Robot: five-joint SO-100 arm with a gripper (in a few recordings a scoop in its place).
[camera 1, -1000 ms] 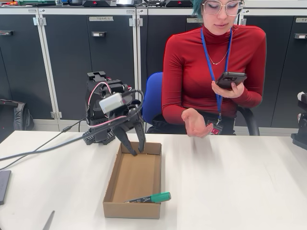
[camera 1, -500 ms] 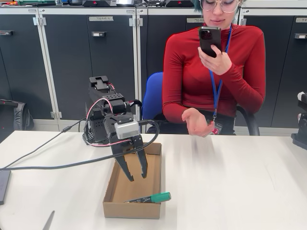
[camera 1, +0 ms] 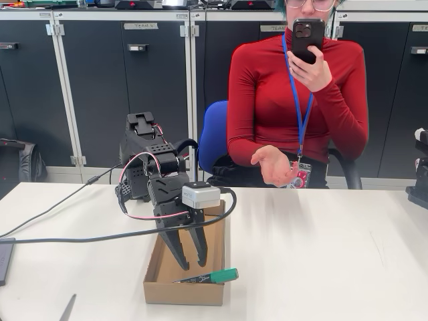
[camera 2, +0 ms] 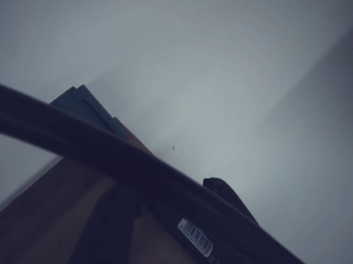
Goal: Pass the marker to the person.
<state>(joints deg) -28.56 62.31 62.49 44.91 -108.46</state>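
In the fixed view the marker (camera 1: 208,275), green cap to the right and dark barrel to the left, lies across the front rim of an open cardboard box (camera 1: 152,265). My gripper (camera 1: 194,264) hangs inside the box with its fingers pointing down, open, tips just above and behind the marker, holding nothing. The person (camera 1: 294,100) in a red sweater sits behind the table, one open palm (camera 1: 275,167) held out over the far edge, the other hand holding a phone up. The wrist view is dark and blurred: brown box floor (camera 2: 35,230) and a black cable (camera 2: 95,143) crossing it.
A black cable (camera 1: 80,234) runs from the arm to the left across the white table (camera 1: 321,254). A thin grey pointed blade (camera 1: 67,309) lies at the front left, and a dark flat object (camera 1: 4,259) sits at the left edge. Dark cabinets stand behind.
My gripper has moved down, close over the marker. The person has raised the phone from chest height to face height.
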